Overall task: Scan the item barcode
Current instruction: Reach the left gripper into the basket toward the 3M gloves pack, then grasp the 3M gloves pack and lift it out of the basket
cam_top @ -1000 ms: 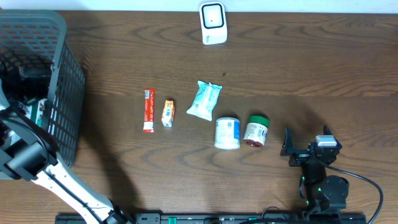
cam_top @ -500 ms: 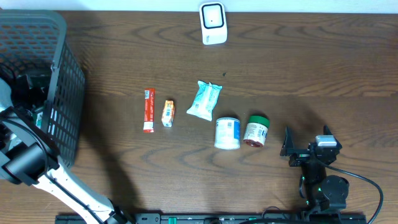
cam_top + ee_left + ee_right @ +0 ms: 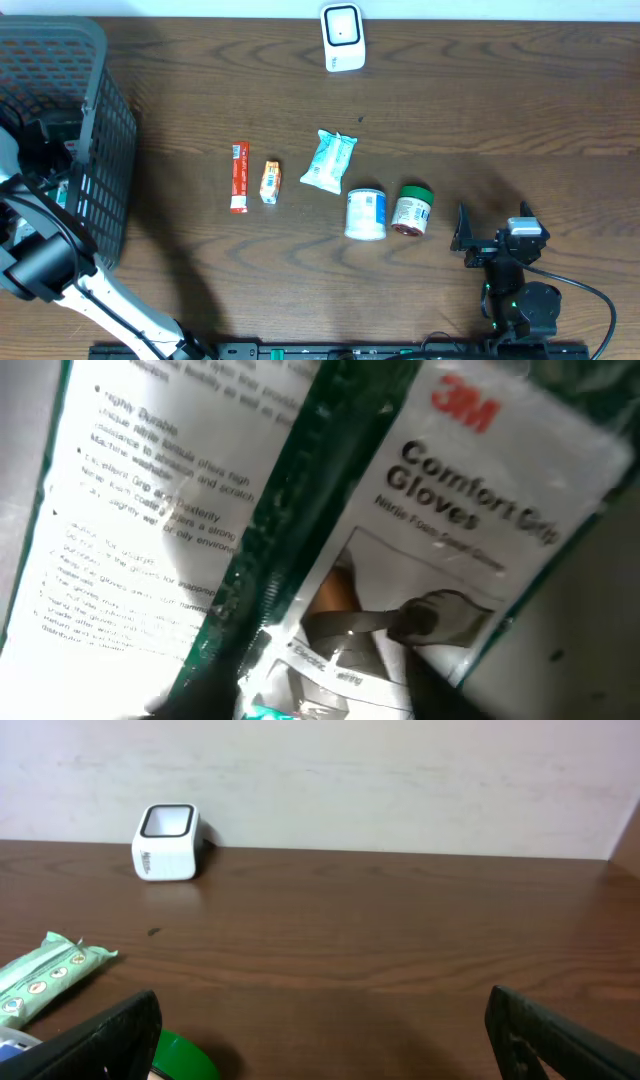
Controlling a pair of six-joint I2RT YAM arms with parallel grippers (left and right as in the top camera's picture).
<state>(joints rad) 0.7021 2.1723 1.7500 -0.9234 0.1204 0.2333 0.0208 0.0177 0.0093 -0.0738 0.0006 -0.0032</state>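
Note:
A white and green packet of 3M Comfort Grip gloves fills the left wrist view, lying in the grey mesh basket at the table's left end. My left gripper reaches down into that basket. Its dark fingers stand on either side of the packet's lower end, too close and blurred to tell whether they grip it. The white barcode scanner stands at the far edge, also visible in the right wrist view as the scanner. My right gripper rests open near the front right, holding nothing.
On the table lie a red stick packet, a small orange packet, a mint pouch, a white can and a green-lidded jar. The jar's green lid is just left of my right gripper.
My left arm has shifted slightly deeper inside the basket. The right arm and the items on the table have not moved.

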